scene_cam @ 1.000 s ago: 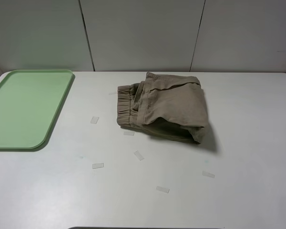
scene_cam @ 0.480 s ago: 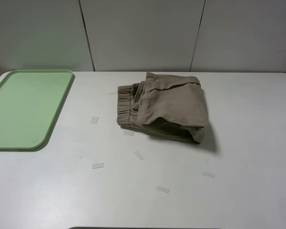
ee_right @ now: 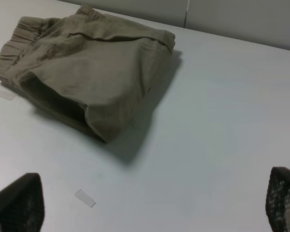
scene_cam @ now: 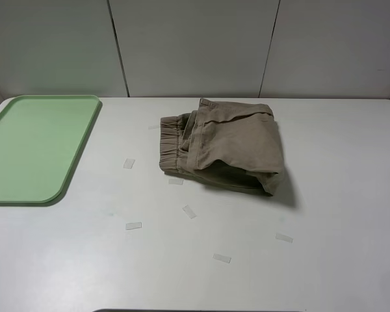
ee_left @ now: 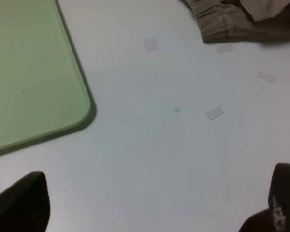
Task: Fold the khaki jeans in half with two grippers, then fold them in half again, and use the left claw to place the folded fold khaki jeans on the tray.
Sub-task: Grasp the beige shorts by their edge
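On the white counter (scene_cam: 338, 214), the khaki jeans (scene_cam: 221, 146) are seen folded in a bundle (waistband toward the tray (scene_cam: 32, 146)), well apart from it. Small tape strips (scene_cam: 133, 226) are scattered between. The left hand (ee_left: 152, 200) and right hand (ee_right: 152, 203) are held spread above the counter.

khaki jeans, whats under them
The khaki jeans lie bunched on the white table; a tape strip shows just beside their waistband. Anything beneath the cloth is covered.
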Motion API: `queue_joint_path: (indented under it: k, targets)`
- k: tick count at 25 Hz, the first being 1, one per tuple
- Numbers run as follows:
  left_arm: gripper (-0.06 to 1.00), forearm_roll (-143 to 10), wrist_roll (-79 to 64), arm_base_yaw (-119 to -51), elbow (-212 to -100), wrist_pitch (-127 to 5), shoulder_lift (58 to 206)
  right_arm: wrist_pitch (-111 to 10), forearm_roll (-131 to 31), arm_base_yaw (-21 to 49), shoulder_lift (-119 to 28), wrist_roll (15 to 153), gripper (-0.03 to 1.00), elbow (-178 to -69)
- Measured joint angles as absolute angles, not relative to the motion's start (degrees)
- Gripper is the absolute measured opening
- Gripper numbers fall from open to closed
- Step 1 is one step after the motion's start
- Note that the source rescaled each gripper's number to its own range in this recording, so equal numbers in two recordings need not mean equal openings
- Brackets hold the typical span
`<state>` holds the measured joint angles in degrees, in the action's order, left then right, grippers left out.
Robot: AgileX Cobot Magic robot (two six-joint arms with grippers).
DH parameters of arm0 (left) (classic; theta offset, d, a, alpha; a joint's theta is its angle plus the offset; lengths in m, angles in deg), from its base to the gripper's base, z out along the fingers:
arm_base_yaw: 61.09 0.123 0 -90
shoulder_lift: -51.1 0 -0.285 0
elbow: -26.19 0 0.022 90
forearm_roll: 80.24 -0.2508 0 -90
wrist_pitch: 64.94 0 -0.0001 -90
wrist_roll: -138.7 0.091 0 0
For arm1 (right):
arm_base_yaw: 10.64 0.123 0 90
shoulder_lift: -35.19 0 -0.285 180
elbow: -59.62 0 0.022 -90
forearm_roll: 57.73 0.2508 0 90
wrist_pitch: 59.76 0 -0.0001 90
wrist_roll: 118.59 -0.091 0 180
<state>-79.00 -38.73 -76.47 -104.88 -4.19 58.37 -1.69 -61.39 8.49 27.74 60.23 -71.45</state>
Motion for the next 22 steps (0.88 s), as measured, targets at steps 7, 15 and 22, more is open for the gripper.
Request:
queue_joint_path:
  k: [7, 15, 22]
  targets:
    - [1.00, -79.0, -38.7, -76.5, -104.9, -4.2, 58.4, -1.7, -61.4, 8.5, 27.7, 60.2, 0.99, -71.4]
    - [1.00, -79.0, -38.7, -76.5, -104.9, -4.2, 58.4, -1.7, -61.4, 8.5, 27.7, 60.2, 0.99, -71.4]
    - [1.00, -78.9, -40.1, -76.5, -104.9, -4.2, 58.4, -1.7, -61.4, 8.5, 27.7, 60.2, 0.99, -71.4]
